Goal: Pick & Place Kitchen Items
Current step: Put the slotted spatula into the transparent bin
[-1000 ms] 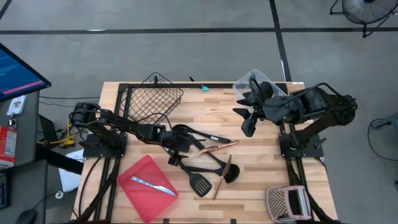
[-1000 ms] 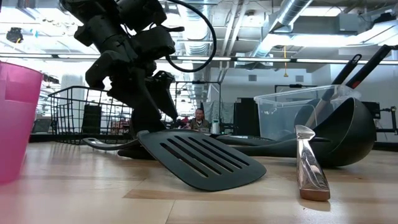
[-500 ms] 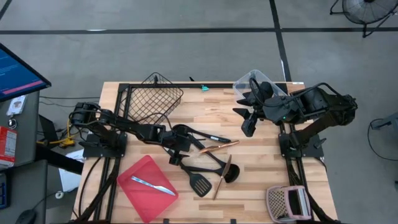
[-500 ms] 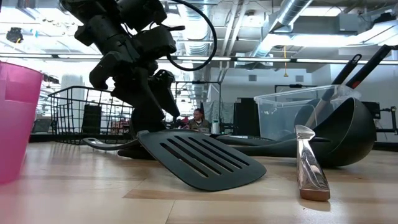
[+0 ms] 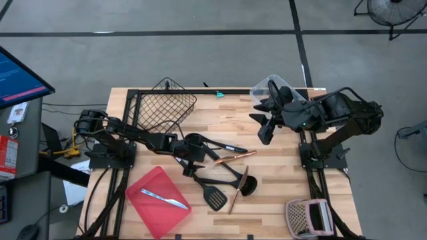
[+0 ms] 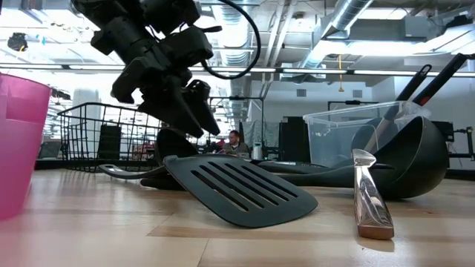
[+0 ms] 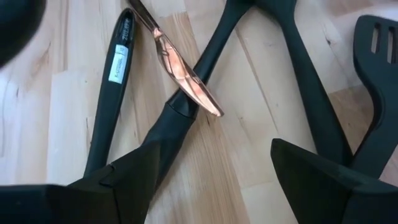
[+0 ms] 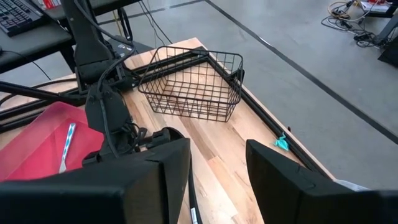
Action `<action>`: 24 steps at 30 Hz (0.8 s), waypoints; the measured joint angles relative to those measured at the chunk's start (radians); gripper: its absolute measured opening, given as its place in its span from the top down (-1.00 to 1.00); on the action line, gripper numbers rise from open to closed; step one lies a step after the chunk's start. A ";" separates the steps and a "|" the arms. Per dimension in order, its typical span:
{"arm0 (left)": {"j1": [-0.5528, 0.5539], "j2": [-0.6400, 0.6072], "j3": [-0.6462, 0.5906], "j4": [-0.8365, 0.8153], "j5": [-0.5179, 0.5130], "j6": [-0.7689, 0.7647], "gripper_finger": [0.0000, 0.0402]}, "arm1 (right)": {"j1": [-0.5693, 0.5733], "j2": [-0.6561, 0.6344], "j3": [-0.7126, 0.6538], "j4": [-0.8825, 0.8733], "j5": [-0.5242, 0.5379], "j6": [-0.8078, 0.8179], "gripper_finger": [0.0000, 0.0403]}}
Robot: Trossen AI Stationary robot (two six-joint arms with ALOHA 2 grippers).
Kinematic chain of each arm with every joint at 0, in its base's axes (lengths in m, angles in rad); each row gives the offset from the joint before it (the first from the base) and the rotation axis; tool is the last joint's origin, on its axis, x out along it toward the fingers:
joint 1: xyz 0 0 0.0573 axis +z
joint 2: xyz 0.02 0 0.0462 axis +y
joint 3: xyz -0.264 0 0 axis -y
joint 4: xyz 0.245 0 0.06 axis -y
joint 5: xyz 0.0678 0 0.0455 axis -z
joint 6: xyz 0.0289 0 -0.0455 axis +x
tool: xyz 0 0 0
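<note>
We see even, bright overhead light and soft, short shadows on the wooden surface (image 5: 280, 180). From low down, ceiling lamps glare; the pink tray (image 6: 18, 141) close by is blurred, the copper knife (image 7: 180, 74) fairly sharp.

The middle of the counter (image 5: 280, 190) is crowded by a tangle of black utensils (image 5: 217, 170), their handles crossed under a copper knife (image 7: 183, 78). Bare wood is left between this pile and the wire basket (image 5: 163, 107), and along the right side. The red tray (image 5: 159, 203) is occupied only by a silver knife (image 5: 163, 197).
</note>
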 joint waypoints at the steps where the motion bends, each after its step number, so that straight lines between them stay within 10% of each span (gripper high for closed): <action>1: 0.000 0.000 0.000 0.004 0.000 -0.002 -0.46 | 0.000 0.000 0.000 0.000 0.000 0.000 0.23; 24: -0.041 0.007 0.000 -0.055 0.194 0.026 -0.46 | 0.000 0.000 0.000 0.000 -0.001 0.000 0.23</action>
